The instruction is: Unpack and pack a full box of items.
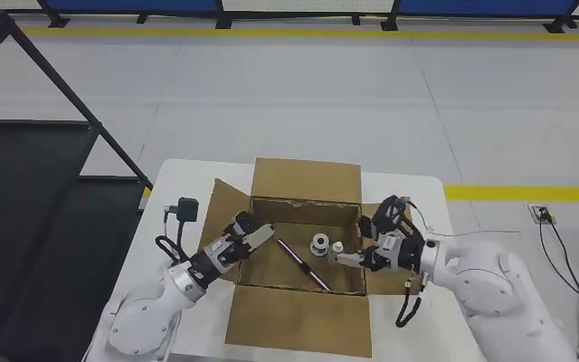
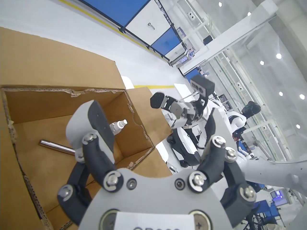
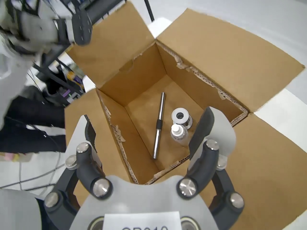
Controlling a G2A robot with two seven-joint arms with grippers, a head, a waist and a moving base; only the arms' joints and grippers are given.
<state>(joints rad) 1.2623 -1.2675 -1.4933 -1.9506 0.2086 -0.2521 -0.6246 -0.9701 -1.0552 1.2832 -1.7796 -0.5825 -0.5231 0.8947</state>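
White table point(image 1: 194, 181) with an open cardboard box point(image 1: 306, 179) on it, all four flaps folded out. At far left, a black wrist camera point(image 1: 187, 209) with its cable, mounted on the left arm. Left end effector point(image 1: 256, 228) sits over the box's left wall at the flap fold, fingers spread, holding nothing. On the box floor, left to right: a metal rod point(image 3: 159, 125) lying flat on a diagonal with a dark band at mid-length, then a metal spool point(image 3: 181, 116) standing on end with its hole facing up, then a small clear bottle point(image 3: 178, 134) with a white cap just beside the spool; can't tell whether they touch. Right end effector point(image 1: 355, 256) hangs over the box's right side near the front corner, above the bottle, fingers spread wide and empty.
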